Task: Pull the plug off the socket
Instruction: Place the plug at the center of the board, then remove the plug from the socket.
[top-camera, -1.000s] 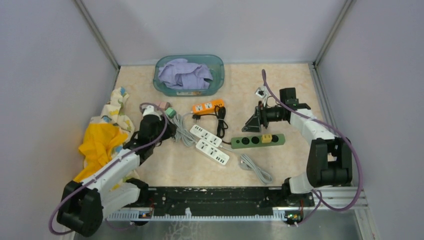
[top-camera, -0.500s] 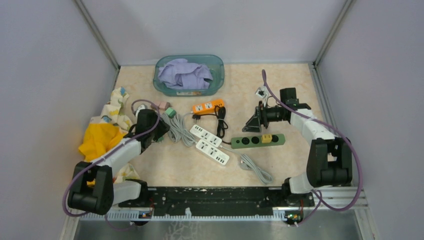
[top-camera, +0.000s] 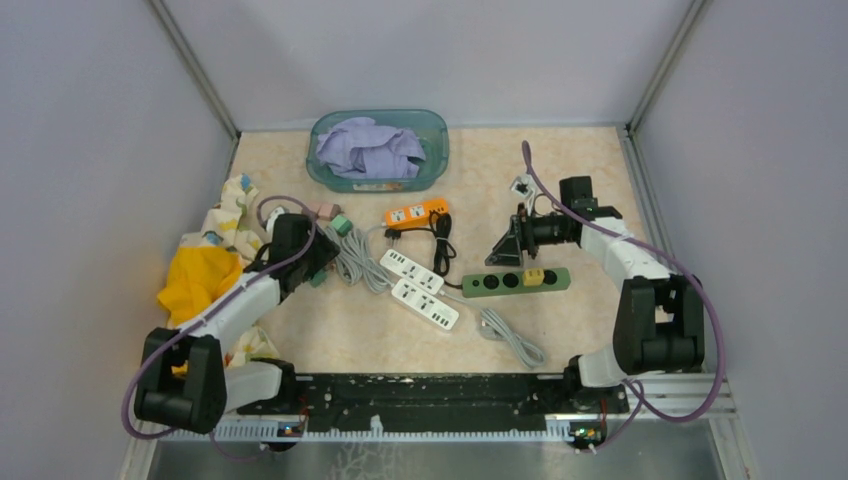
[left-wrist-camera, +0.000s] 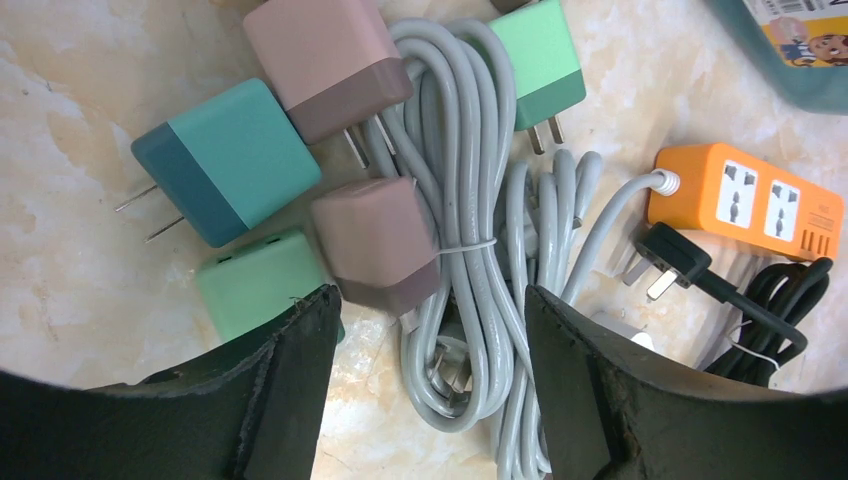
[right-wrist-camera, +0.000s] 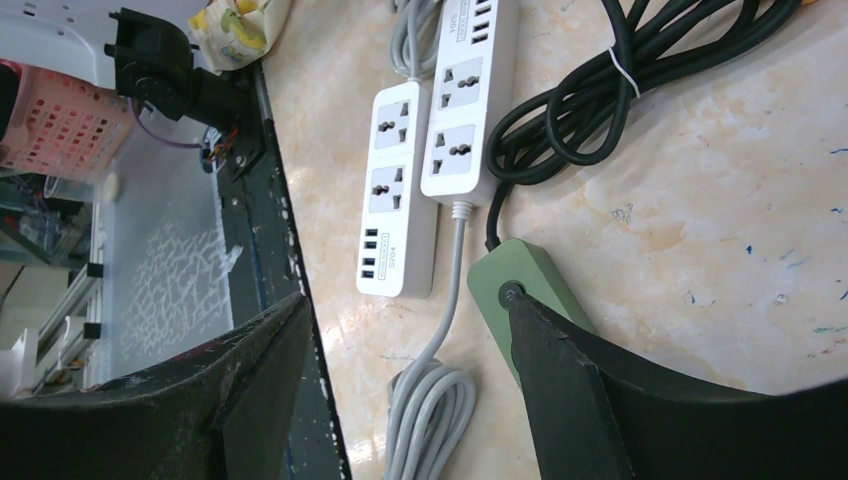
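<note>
A green power strip (top-camera: 497, 282) lies right of centre with a yellow plug (top-camera: 534, 277) seated in it. My right gripper (top-camera: 503, 248) is open just above the strip's left part; in the right wrist view (right-wrist-camera: 405, 310) the strip's end (right-wrist-camera: 535, 290) lies against the right finger, and the yellow plug is out of that view. My left gripper (top-camera: 320, 262) is open and empty at the left, over loose adapters. In the left wrist view (left-wrist-camera: 430, 310) a brown-pink adapter (left-wrist-camera: 380, 240) and a grey cable bundle (left-wrist-camera: 480, 250) lie between the fingers.
Two white power strips (top-camera: 418, 288) lie in the middle, an orange strip (top-camera: 416, 213) with a black cable (top-camera: 442, 240) behind them. A grey cable coil (top-camera: 510, 335) lies in front. A teal bin (top-camera: 378, 150) with cloth stands at the back; cloths (top-camera: 205, 275) lie at the left.
My left arm has swung its elbow in to the right and drawn the gripper slightly back and left over the adapters. The right arm has not moved.
</note>
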